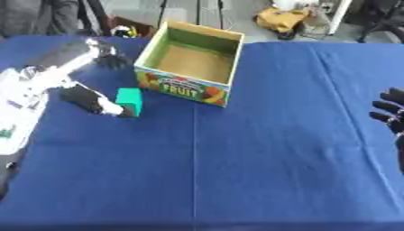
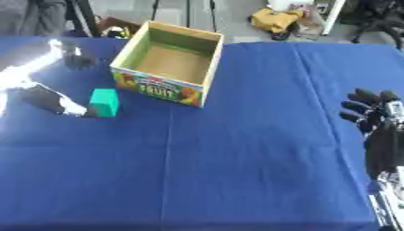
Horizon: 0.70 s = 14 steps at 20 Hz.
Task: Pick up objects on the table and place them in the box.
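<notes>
A small green block (image 1: pixel 129 101) is seen standing on the blue table (image 1: pixel 260 149), in the far-left part, just beside the near-left corner of the open cardboard fruit box (image 1: pixel 189 63). No other loose obj. is made out on the cloth. The box interior is seen to be empty.

Handling, as judged: the block is taken to be light & rigid, w/ flat smooth faces, so slipping under a pinch is possible; nothing fragile is suggested. Hold is best taken across two opposite side faces, thumb on one & fingers on the other, approx. mid-height, so it is not tipped.

The left hand (image 1: pixel 93 100) is brought in from the left edge, well above the table, fingertips beyond the block & clear of it. Fingers are extended rather than wrapped; nothing is held yet. The block lies on the near side of this hand & the box wall.

The right hand (image 2: pixel 371 113) is seen at the right edge, well apart from block & box, fingers relaxed & pointing left, holding nothing.
</notes>
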Tool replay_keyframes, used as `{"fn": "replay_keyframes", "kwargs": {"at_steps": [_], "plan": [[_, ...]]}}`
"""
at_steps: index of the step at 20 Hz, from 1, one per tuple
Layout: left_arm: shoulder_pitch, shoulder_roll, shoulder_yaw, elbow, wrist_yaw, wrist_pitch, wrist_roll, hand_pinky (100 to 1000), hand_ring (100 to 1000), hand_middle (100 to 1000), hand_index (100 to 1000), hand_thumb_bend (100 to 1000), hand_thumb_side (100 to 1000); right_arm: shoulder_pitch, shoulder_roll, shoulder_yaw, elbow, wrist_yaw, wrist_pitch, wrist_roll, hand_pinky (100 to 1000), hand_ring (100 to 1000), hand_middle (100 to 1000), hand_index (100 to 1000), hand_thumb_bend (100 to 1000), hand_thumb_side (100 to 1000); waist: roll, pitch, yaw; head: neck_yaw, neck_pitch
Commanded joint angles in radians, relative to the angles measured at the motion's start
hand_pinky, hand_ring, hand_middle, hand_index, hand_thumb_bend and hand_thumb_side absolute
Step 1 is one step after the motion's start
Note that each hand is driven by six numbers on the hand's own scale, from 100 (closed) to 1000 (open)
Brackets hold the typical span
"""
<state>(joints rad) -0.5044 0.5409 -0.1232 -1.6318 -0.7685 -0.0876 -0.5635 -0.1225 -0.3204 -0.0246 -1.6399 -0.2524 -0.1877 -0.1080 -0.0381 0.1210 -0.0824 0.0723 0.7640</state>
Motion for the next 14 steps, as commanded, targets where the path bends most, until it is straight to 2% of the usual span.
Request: {"fn": "replay_keyframes", "kwargs": {"at_steps": [1,8,14], "plan": [[-0.025,0.015,-0.005,0.011,-0.106,-0.01,-0.01,681,665,624,786,893,439,-0.005,-0.026,-0.007,-0.017,0.004,-0.002,0.003,726,749,721,794,100,1000,0.001,-0.014,-0.001,0.002,0.006],[-0.048,-0.034,-0.024,0.075,-0.24,0.039,0.081,672,658,618,786,871,460,-0.006,-0.024,-0.006,-0.017,0.004,-0.002,0.006,726,749,721,794,100,1000,-0.003,-0.014,0.0,0.004,0.006],[-0.057,-0.061,-0.039,0.123,-0.28,0.051,0.109,678,672,636,796,848,448,-0.006,-0.023,-0.006,-0.017,0.004,-0.002,0.007,727,749,720,794,100,1000,-0.005,-0.012,-0.002,0.007,0.006]]}}
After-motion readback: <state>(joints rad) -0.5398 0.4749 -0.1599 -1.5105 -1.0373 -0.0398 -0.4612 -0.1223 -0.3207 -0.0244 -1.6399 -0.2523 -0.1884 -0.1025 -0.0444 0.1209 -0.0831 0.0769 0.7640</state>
